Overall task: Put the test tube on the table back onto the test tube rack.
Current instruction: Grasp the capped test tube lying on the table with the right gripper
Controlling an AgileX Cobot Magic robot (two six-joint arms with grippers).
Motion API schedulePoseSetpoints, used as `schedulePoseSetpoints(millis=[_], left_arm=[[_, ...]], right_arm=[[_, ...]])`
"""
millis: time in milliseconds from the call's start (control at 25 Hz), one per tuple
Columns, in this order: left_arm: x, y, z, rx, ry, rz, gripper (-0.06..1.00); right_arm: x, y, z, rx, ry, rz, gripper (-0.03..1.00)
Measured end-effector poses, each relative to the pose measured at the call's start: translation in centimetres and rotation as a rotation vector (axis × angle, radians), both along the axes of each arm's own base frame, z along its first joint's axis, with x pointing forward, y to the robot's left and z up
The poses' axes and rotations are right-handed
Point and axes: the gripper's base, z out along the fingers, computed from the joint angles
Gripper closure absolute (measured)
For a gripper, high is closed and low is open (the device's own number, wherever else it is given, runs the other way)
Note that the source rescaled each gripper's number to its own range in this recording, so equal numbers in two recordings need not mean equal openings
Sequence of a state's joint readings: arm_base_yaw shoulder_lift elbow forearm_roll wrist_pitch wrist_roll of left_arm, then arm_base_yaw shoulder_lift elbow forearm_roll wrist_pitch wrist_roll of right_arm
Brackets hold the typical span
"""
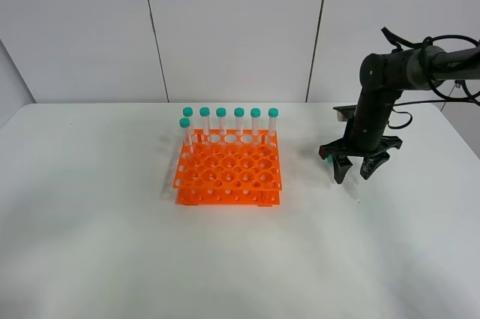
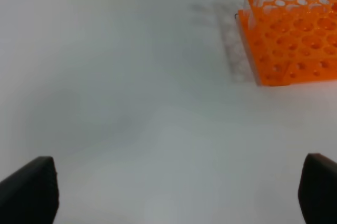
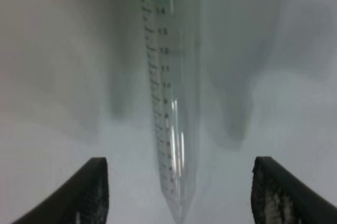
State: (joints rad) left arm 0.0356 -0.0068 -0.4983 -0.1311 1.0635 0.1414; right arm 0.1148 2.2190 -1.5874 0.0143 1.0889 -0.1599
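A clear test tube with a teal-green cap lies on the white table, right of the orange test tube rack. In the high view its cap peeks out beside my right gripper. That gripper hovers low over the tube, open, with one finger on each side of the pointed tip and no contact. My left gripper is open and empty over bare table, with the rack some way ahead of it. It does not show in the high view.
Several capped tubes stand upright along the rack's back row and far left corner. The rack's other holes are empty. The right arm reaches in from the right edge. White wall panels stand behind the table.
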Motion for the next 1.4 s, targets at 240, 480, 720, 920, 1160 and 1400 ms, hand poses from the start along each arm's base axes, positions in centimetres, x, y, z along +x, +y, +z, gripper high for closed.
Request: schedulePoseSetpoints(millis=[240, 480, 720, 920, 1160, 1400], left_arm=[[0.0, 0.0, 0.0, 0.0, 0.0, 0.0, -0.06], [0.0, 0.0, 0.0, 0.0, 0.0, 0.0, -0.06], [0.0, 0.0, 0.0, 0.0, 0.0, 0.0, -0.06], [0.0, 0.0, 0.0, 0.0, 0.0, 0.0, -0.06], [0.0, 0.0, 0.0, 0.0, 0.0, 0.0, -0.06], [0.0, 0.0, 0.0, 0.0, 0.0, 0.0, -0.06]], right_arm=[[-0.04, -0.01, 0.0, 0.0, 0.004, 0.025, 0.29], [0.0, 0.2, 0.0, 0.023, -0.001, 0.013, 0.29], [0.05, 0.27, 0.0, 0.031, -0.006, 0.009, 0.29], [0.06, 0.28, 0.0, 0.031, -0.007, 0.006, 0.29], [0.11, 0.31, 0.0, 0.034, -0.012, 0.004, 0.29], [0.15, 0.32, -0.23, 0.035, -0.011, 0.004, 0.29]])
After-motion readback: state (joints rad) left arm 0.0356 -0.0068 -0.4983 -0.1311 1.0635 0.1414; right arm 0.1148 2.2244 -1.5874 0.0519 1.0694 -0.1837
